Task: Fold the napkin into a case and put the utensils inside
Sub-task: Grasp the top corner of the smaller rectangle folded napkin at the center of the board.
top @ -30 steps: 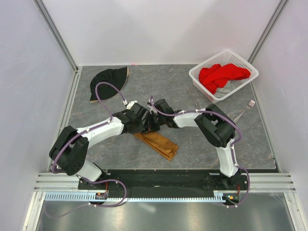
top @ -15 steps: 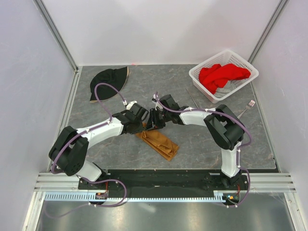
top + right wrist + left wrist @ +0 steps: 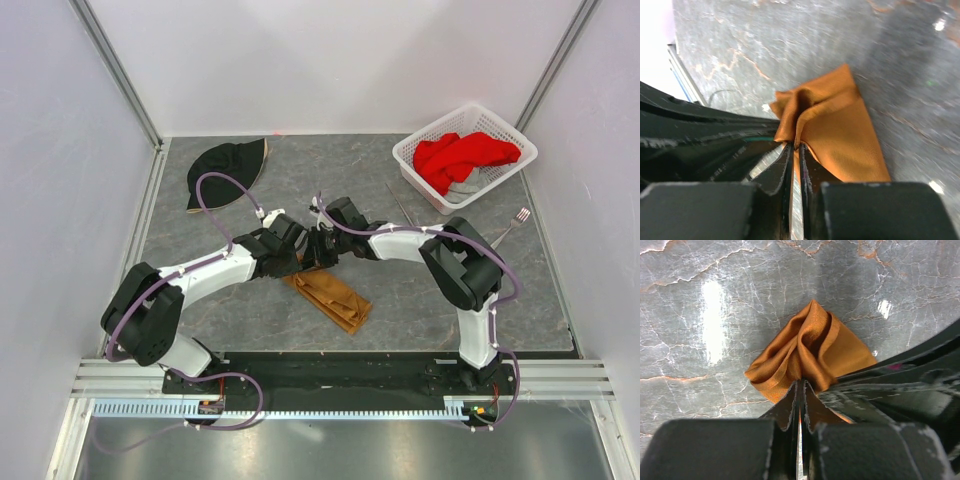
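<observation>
On the table [image 3: 330,170], left gripper [image 3: 800,390] and right gripper [image 3: 795,150] both pinch one end of the folded napkin [image 3: 812,347]

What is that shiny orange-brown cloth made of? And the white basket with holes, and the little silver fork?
The shiny orange-brown cloth napkin looks like thin satin-type fabric: fine weave, soft sheen, limp folds. The white basket looks like moulded plastic, its walls an even lattice. The small silver fork looks like metal, pale and glinting, though too small to be sure.

One napkin [image 3: 325,293], one fork [image 3: 508,231], one knife [image 3: 401,208] — one hat [image 3: 225,165], one basket [image 3: 415,175], one red cloth [image 3: 460,155]
</observation>
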Motion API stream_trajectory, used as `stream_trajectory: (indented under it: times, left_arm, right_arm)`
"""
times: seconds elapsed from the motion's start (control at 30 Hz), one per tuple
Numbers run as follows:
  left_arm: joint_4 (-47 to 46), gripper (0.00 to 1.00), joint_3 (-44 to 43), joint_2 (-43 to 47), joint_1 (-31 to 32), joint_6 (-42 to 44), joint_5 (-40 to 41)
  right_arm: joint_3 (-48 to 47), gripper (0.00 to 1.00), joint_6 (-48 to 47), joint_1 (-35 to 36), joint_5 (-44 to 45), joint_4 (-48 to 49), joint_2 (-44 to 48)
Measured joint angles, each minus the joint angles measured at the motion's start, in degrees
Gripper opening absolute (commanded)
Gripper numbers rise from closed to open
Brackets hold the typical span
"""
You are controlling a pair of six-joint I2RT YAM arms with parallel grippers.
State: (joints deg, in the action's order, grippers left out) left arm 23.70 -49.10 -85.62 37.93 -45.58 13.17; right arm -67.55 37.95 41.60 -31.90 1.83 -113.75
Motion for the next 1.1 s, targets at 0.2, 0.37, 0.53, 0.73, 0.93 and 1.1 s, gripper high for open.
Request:
stream_trajectory:
  times: [0.2,0.37,0.53,0.73,0.93,1.1]
  left_arm:
    - [1.36,0.02,0.0,0.2,-0.94,0.02,-0.11]
    - [1.03,0.02,0.0,0.83,-3.72,0.04,-3.32]
    - [-0.59,0.02,0.96,0.98,-4.37,0.0,-5.01]
    - [-1.49,0.02,2.45,3.54,-4.37,0.0,-5.27]
    - [-1.62,0.02,2.86,4.15,-4.37,0.0,-5.4]
    - [-1.6,0.02,3.21,4.15,-4.37,0.0,-5.77]
  right_arm:
    - [0.15,0.02,2.29,2.1,-0.46,5.27,-3.89]
    - [1.86,0.03,4.31,4.15,-1.22,10.29,-5.35]
    - [1.9,0.24,4.2,3.5,-1.42,10.25,-5.22]
    - [3.21,0.31,2.49,1.03,-1.36,6.38,-1.51]
    - [3.45,0.23,1.25,-1.25,-1.2,4.74,1.25]
    - [3.43,0.1,1.62,-1.2,-1.44,5.46,0.87]
